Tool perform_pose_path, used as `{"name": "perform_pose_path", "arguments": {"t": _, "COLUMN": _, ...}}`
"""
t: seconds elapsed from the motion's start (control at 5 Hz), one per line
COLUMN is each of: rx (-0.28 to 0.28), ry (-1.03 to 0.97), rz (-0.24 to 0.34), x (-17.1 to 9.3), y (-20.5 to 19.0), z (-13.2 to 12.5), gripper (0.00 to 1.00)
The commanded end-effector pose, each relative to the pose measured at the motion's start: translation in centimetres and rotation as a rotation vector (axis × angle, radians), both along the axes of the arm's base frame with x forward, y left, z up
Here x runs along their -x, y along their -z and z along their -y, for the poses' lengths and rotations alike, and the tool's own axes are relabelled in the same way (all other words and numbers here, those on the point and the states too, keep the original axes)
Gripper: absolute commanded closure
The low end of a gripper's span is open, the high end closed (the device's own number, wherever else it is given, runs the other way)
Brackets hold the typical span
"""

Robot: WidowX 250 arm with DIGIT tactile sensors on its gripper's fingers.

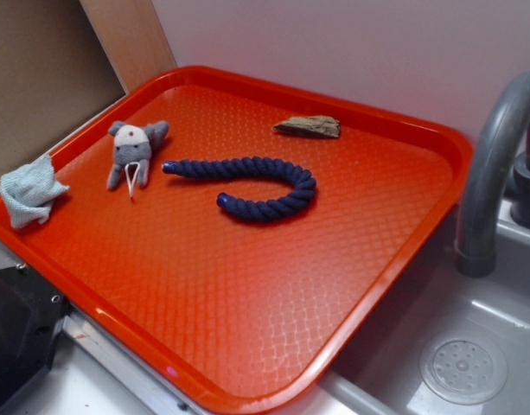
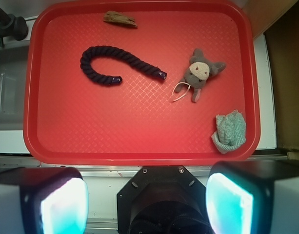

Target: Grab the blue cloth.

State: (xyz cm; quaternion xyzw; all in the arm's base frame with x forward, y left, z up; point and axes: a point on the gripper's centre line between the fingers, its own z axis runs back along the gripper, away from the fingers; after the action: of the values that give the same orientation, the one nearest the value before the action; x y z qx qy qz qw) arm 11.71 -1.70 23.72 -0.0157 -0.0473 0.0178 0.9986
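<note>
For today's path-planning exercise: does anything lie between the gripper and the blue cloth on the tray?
Nothing visible does. The blue cloth sits alone at the red tray's corner, apart from the plush toy and rope. In the wrist view, the open gripper has no object between it and the cloth.

No text, label, brand, number or sign can be read in either view: the red tray [image 1: 368,259] shows only its embossed diamond grid, and the blue cloth [image 1: 28,192], the rope [image 1: 247,186], the plush animal [image 1: 133,154] and the sink [image 1: 472,346] carry no lettering; the plush bears just a plain red dot
</note>
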Motion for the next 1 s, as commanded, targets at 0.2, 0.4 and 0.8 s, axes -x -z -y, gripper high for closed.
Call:
{"name": "perform_pose_path", "arguments": {"t": 0.2, "rx": -0.138, "ry": 0.216, "rz": -0.043, "x": -2.1, "y": 3.5, "z": -3.6, "gripper": 0.0}}
{"name": "perform_pose_path", "arguments": {"t": 0.4, "rx": -0.176, "ry": 0.385, "rz": -0.083, "x": -3.1, "y": 5.6, "z": -7.5, "gripper": 0.0}}
{"name": "perform_pose_path", "arguments": {"t": 0.8, "rx": -0.128, "ry": 0.529, "rz": -0.071, "x": -1.9, "y": 14.0, "z": -10.9, "gripper": 0.0}}
